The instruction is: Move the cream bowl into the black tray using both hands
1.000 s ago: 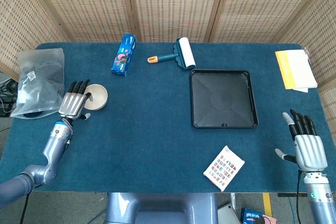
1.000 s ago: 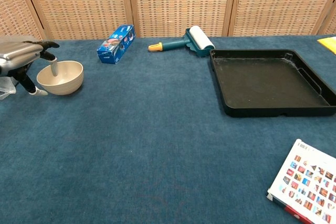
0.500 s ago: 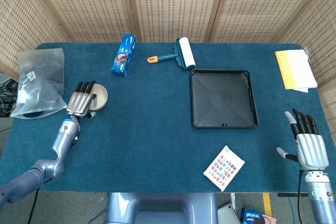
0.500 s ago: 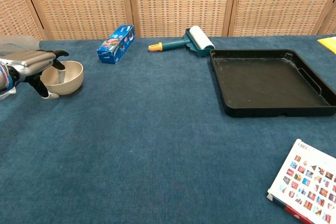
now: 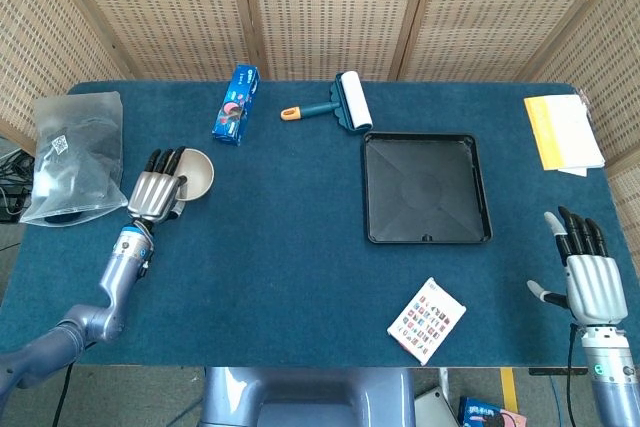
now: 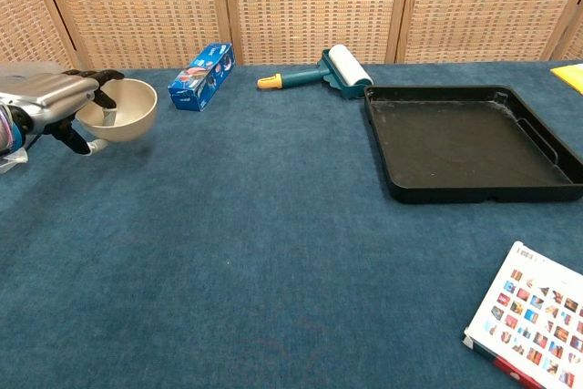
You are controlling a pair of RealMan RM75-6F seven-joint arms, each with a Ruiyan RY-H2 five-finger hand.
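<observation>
Cream round bowl (image 6: 126, 109) tilted, lifted, rim gripped by left hand (image 5: 156, 194); right hand (image 5: 588, 279) empty, fingers spread.

Bright, even overhead light in both views; shadows are soft and short on the blue felt-covered desk (image 5: 290, 247). Focus is sharp, with slight glare inside the glossy black plastic tray (image 6: 455, 138).

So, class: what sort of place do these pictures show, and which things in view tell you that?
Probably a robot test or training station rather than a home: a table covered in blue felt, wicker screens closing it in, and unrelated props laid out, such as a lint roller, a black tray and a cream bowl.
</observation>
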